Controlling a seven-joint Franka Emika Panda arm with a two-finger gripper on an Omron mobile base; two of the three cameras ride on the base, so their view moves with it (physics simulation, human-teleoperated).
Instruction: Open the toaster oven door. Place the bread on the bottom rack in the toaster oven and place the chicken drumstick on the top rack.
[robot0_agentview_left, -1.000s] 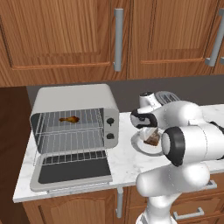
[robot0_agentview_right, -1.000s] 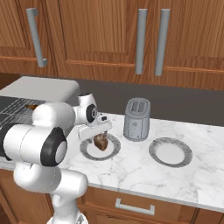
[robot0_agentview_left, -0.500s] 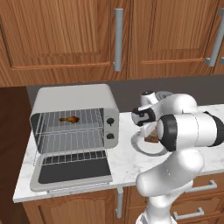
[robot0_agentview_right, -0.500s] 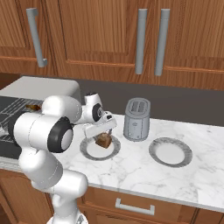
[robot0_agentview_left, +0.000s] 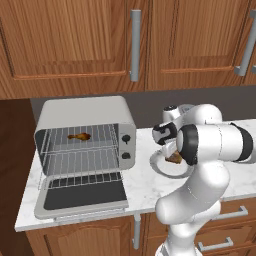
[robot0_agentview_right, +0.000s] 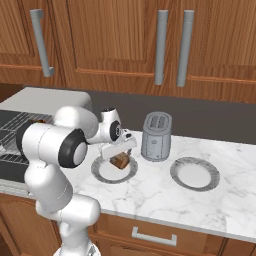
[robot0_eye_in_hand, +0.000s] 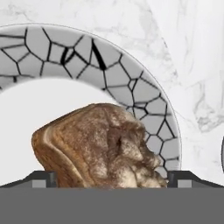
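**End effector poised over bread beside open toaster oven**

The toaster oven (robot0_agentview_left: 85, 135) is seen on the marble surface (robot0_agentview_right: 165, 192) with the toaster oven door (robot0_agentview_left: 82, 196) folded down flat in front of it. The chicken drumstick (robot0_agentview_left: 80, 136) is seen lying on the top rack (robot0_agentview_left: 80, 141); the bottom rack (robot0_agentview_left: 80, 162) lies beneath it. Just right of the oven, the bread (robot0_eye_in_hand: 100, 146) rests on a crackle-rimmed plate (robot0_agentview_right: 102, 172), with the end effector (robot0_eye_in_hand: 109, 178) spread wide on either side of it, nothing gripped. Further right of the oven, a two-slot toaster (robot0_agentview_right: 157, 136) and a second plate (robot0_agentview_right: 195, 173) are seen.
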